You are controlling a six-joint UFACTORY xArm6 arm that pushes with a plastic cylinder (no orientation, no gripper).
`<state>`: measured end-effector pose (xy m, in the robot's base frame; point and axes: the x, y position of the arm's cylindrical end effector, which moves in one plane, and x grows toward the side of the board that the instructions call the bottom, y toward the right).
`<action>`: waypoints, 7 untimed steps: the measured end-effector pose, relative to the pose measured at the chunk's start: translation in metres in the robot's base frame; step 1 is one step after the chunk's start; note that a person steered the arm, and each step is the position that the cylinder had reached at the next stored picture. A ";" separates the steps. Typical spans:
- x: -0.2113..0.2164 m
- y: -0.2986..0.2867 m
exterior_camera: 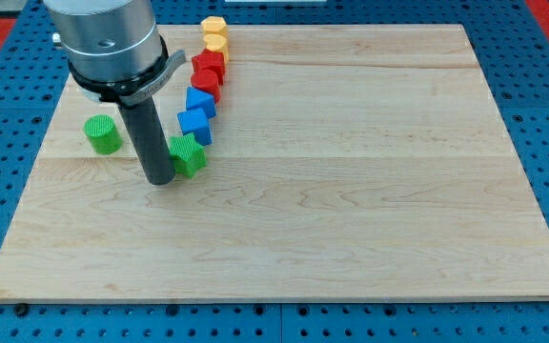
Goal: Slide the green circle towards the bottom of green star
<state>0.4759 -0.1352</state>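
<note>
Rod tip (160,180) set down against the green star (188,154) on a wooden board (351,191).

The tip, a bare rod with nothing grasped, is seen touching the star's left side. The green circle (103,134) is found apart, to the view's left of the rod. Above the star, a curved row is formed by two blue blocks (196,112), two red blocks (208,72) and two yellow blocks (215,34), up to the board's top edge.
</note>
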 end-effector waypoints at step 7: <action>-0.114 -0.109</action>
<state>0.3622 -0.2440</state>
